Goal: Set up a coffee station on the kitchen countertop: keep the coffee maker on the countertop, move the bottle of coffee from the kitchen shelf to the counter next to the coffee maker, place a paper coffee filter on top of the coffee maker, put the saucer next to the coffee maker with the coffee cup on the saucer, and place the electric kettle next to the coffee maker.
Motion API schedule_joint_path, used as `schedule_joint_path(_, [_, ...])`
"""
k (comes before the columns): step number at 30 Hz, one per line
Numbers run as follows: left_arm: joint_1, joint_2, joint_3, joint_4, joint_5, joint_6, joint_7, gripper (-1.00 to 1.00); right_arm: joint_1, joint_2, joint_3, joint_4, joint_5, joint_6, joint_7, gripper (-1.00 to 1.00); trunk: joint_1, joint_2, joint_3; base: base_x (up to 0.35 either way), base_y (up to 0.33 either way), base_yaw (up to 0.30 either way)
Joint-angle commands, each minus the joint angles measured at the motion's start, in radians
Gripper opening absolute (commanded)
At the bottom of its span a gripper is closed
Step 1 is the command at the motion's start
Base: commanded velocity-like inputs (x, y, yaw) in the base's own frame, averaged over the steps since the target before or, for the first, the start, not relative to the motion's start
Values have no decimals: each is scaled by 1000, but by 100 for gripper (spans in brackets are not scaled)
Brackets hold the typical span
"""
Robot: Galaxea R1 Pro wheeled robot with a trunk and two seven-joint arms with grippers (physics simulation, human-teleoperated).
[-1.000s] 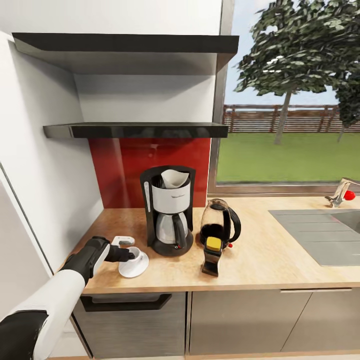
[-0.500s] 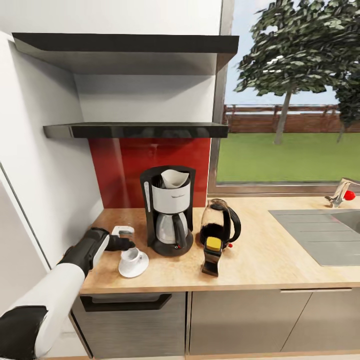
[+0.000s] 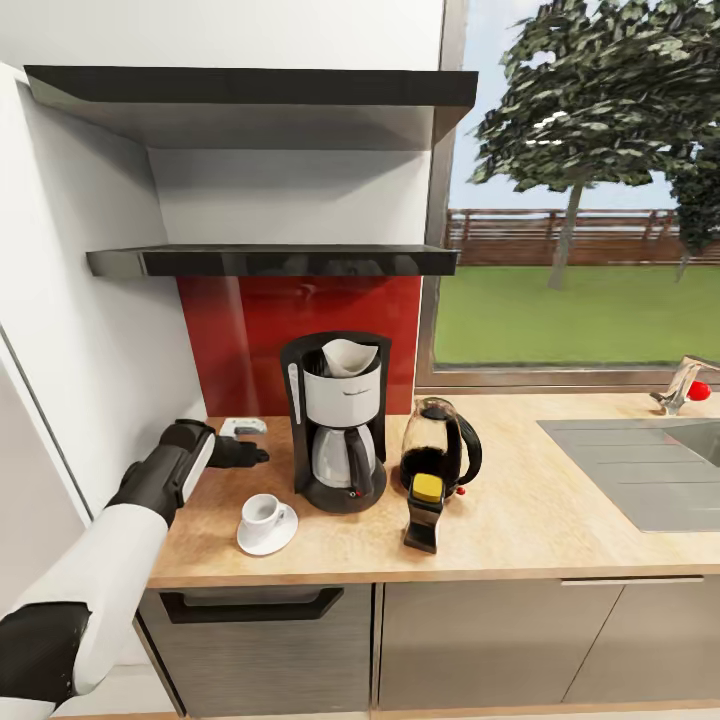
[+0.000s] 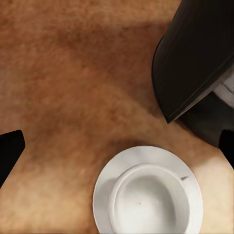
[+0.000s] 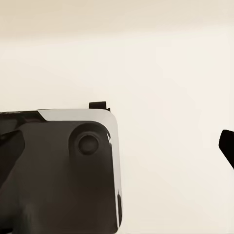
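The black-and-white coffee maker (image 3: 335, 425) stands on the wooden counter (image 3: 520, 520), with a white paper filter (image 3: 350, 356) in its top. A white cup (image 3: 262, 510) sits on a white saucer (image 3: 283, 535) to its front left; the cup (image 4: 148, 200) and saucer (image 4: 105, 190) also show in the left wrist view. My left gripper (image 3: 255, 456) hovers open above and behind the cup, empty, its fingers (image 4: 9, 151) spread wide. The dark kettle (image 3: 445, 440) stands right of the coffee maker, and a dark bottle with a yellow cap (image 3: 422, 515) is in front of it. My right gripper (image 5: 119, 146) appears open, facing a pale surface.
Two dark wall shelves (image 3: 270, 262) hang above the coffee maker, against a white wall, with a red backsplash (image 3: 240, 340) below them. A white wall (image 3: 90, 350) closes the counter's left end. A sink (image 3: 650, 470) with a tap (image 3: 685, 385) lies at the right under the window.
My left gripper has let go of the cup and drawn up and back toward the wall. The cup stays on the saucer.
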Motion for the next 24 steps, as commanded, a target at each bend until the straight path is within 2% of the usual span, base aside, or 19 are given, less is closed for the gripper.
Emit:
schedule_joint_path(1, [1,1,-1,-2,-8,2,-7,100,0,0,8,0,-11,-3,2,100,0,-1,-1,0,0,0])
schedule_joint_path(5, [5,4,-1,-8,-6,-13,-10,100,0,0,7,0,-11,-4,2,100,0,-1,-1,0,0,0])
schedule_joint_path(7, [7,9,-1,-23,-6,-46,-11,100,0,0,7,0,-11,-5,3,100,0,-1,-1,0,0,0])
schedule_joint_path(11, [27,42,-1,-99,-6,-182,-23,100,0,0,8,0,-12,-7,3,100,0,-1,-1,0,0,0])
schedule_joint_path(13, [77,63,7,-147,-6,-270,-35,100,0,0,8,0,-12,-8,2,100,0,-1,-1,0,0,0])
schedule_joint_path(14, [92,66,12,-160,-6,-293,-37,100,0,0,8,0,-12,-8,2,100,0,-1,-1,0,0,0])
schedule_joint_path(20, [267,76,90,-323,-7,-593,-30,100,0,0,8,-1,-12,-9,1,100,0,-1,-1,0,0,0])
schedule_joint_path(21, [318,73,110,-359,-8,-688,-26,100,0,0,8,-1,-12,-10,1,100,0,-1,-1,0,0,0])
schedule_joint_path(22, [401,68,128,-400,-7,-857,-11,100,0,0,8,-1,-12,-21,1,100,0,-1,-1,0,0,0])
schedule_joint_path(24, [454,65,132,-416,-6,-930,4,100,0,0,8,-1,-12,-33,1,100,0,-1,-1,0,0,0])
